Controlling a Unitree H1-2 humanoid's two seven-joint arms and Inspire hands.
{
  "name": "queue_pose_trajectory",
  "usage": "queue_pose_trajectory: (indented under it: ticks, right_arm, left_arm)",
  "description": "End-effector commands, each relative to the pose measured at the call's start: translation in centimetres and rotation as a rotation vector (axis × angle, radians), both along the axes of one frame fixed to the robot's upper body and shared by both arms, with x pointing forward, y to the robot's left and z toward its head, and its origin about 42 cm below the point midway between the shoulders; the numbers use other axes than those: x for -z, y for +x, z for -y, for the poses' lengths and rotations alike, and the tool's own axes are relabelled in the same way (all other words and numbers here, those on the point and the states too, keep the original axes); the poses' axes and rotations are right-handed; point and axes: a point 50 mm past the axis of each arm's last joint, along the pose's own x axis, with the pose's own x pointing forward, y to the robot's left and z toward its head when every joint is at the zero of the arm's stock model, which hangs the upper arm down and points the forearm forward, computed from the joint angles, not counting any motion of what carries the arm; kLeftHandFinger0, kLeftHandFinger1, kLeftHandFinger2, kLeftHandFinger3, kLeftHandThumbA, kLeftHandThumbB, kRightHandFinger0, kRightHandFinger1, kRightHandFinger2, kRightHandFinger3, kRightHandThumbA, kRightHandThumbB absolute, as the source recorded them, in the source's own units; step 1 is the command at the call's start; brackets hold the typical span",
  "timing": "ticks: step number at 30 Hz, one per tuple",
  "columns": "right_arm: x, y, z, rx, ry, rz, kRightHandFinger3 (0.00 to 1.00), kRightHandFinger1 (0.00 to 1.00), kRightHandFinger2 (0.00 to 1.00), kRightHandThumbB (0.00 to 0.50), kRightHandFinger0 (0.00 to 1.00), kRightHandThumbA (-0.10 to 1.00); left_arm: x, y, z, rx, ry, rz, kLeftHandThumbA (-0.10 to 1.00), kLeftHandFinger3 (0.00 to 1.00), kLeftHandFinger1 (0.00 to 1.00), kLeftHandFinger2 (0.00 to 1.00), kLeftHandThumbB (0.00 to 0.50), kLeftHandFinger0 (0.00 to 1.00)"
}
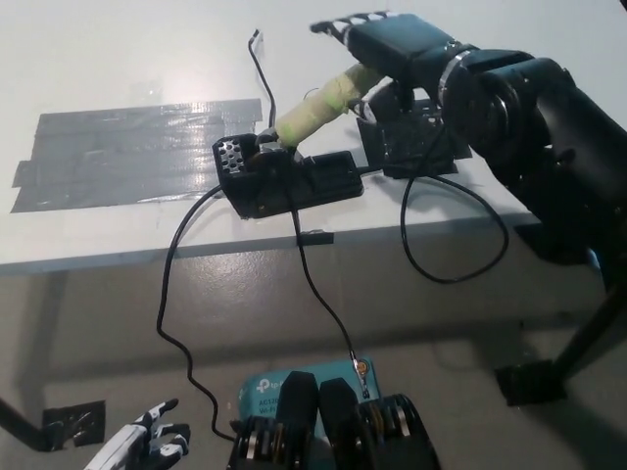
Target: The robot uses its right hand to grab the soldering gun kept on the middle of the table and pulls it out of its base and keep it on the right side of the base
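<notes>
Soldering gun (313, 110): seated in its base near the middle of the table, handle slanting up and to picture right; handle wrapped in pale tape with a green band.
Base (289, 178): black, low, flat on the white table (118, 59), close to the front edge.
Right hand (392, 49): black, over the upper end of the handle, fingers extended and not closed on it; actual contact cannot be confirmed.
Left hand (147, 446): white, resting at lower left below table level, fingers apart, holding nothing.
Handling, judged: light, rigid tool; the tape wrap should give a sure, non-slippery hold. The metal tip end is hidden in the base and should be avoided.
Hold point, judged: around the taped handle, above the green band, pulling along the line of the handle.
Cord (456, 230): black, runs from the handle's upper end and loops over the table edge; likely to drag or snag.
Black plate (416, 142): just beside the base on the right, occupying the likely set-down area.
Grey tape patch (127, 157): left of the base, no obstruction.
</notes>
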Motion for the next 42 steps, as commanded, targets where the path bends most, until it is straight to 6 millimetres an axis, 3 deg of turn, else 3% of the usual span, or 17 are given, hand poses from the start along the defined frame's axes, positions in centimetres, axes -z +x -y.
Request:
queue_pose_trajectory:
  ticks: [1, 7, 13, 17, 21, 22, 23, 25, 28, 29, 30, 31, 32, 37, 39, 41, 42]
  right_arm:
    - [-2.5, 0.4, -0.5, 0.020, -0.045, 0.032, 1.00, 1.00, 1.00, 0.369, 1.00, 0.70]
    - [-0.9, 0.2, -1.0, 0.053, -0.141, -0.016, 1.00, 1.00, 1.00, 0.499, 1.00, 0.72]
    - [0.8, 0.4, -1.7, 0.067, -0.194, -0.060, 1.00, 1.00, 1.00, 0.500, 1.00, 0.48]
    - [1.6, 0.1, -2.3, 0.020, -0.271, 0.032, 1.00, 1.00, 1.00, 0.500, 1.00, 0.42]
    - [2.5, -0.1, -2.1, -0.046, -0.259, 0.235, 1.00, 1.00, 1.00, 0.453, 1.00, 0.31]
    - [3.4, 0.0, -2.0, -0.058, -0.262, 0.356, 1.00, 1.00, 0.85, 0.416, 1.00, 0.23]
    - [3.9, 0.0, -2.0, -0.052, -0.262, 0.388, 1.00, 0.87, 0.63, 0.395, 0.94, 0.18]
    - [5.0, -0.1, -1.3, -0.056, -0.293, 0.475, 1.00, 0.53, 0.32, 0.373, 0.54, 0.10]
    - [6.1, -0.1, -0.5, -0.067, -0.383, 0.570, 1.00, 0.18, 0.14, 0.241, 0.13, -0.05]
    - [6.6, -0.1, -0.2, -0.076, -0.394, 0.601, 1.00, 0.03, 0.07, 0.232, 0.01, -0.10]
    - [6.9, -0.2, 0.2, -0.073, -0.401, 0.612, 1.00, 0.00, 0.06, 0.229, 0.00, -0.10]
    - [7.6, -0.1, 0.7, -0.060, -0.415, 0.617, 1.00, 0.00, 0.05, 0.288, 0.00, 0.06]
    - [8.2, 0.0, 1.1, -0.054, -0.413, 0.621, 1.00, 0.00, 0.05, 0.306, 0.00, 0.10]
    - [9.5, 0.2, 2.1, -0.061, -0.419, 0.666, 1.00, 0.00, 0.01, 0.331, 0.00, 0.12]
    - [9.8, 0.4, 2.6, -0.053, -0.403, 0.666, 1.00, 0.00, 0.00, 0.304, 0.00, 0.12]
    - [9.8, 0.4, 2.7, -0.052, -0.400, 0.670, 1.00, 0.00, 0.09, 0.308, 0.00, 0.12]
    - [9.7, 0.6, 2.7, -0.070, -0.444, 0.728, 0.60, 0.00, 0.06, 0.331, 0.00, 0.16]
  left_arm:
    - [-0.7, 0.2, 0.4, 0.020, 0.007, 0.013, 0.51, 1.00, 0.76, 0.88, 0.216, 0.64]
    - [-0.4, -0.1, 0.7, 0.030, -0.003, 0.003, 0.50, 1.00, 0.75, 0.87, 0.211, 0.64]
    - [-0.2, -0.1, 1.0, 0.048, -0.007, -0.008, 0.49, 1.00, 0.74, 0.85, 0.215, 0.68]
    - [-0.2, -0.2, 1.3, 0.050, -0.011, -0.006, 0.50, 1.00, 0.76, 0.88, 0.221, 0.70]
    - [0.0, -0.1, 1.6, 0.048, -0.013, -0.009, 0.48, 1.00, 0.75, 0.87, 0.241, 0.71]
    - [-0.1, -0.1, 1.6, 0.055, -0.007, -0.007, 0.47, 1.00, 0.75, 0.87, 0.234, 0.71]
    - [-0.1, -0.1, 1.6, 0.056, -0.007, -0.010, 0.47, 1.00, 0.75, 0.87, 0.242, 0.70]
    - [0.0, -0.1, 1.9, 0.066, -0.005, -0.013, 0.45, 1.00, 0.73, 0.87, 0.254, 0.69]
    - [-0.1, -0.1, 2.1, 0.094, 0.018, 0.002, 0.46, 1.00, 0.72, 0.87, 0.243, 0.67]
    - [-0.1, -0.1, 2.2, 0.103, 0.026, 0.003, 0.46, 1.00, 0.71, 0.86, 0.236, 0.65]
    - [-0.1, 0.0, 2.3, 0.111, 0.031, -0.002, 0.46, 1.00, 0.71, 0.86, 0.236, 0.65]
    - [0.1, 0.0, 2.4, 0.117, 0.031, -0.007, 0.45, 1.00, 0.72, 0.86, 0.245, 0.66]
    - [0.2, 0.1, 2.4, 0.116, 0.020, -0.017, 0.44, 1.00, 0.72, 0.86, 0.256, 0.66]
    - [0.0, 0.1, 2.5, 0.140, 0.052, -0.011, 0.45, 1.00, 0.74, 0.90, 0.257, 0.67]
    - [-0.1, 0.2, 2.5, 0.163, 0.087, -0.004, 0.45, 1.00, 0.76, 0.92, 0.242, 0.67]
    - [-0.2, 0.3, 2.5, 0.165, 0.089, -0.003, 0.45, 1.00, 0.76, 0.92, 0.241, 0.67]
    - [-0.3, 0.4, 2.5, 0.191, 0.136, 0.002, 0.46, 1.00, 0.78, 0.94, 0.225, 0.69]
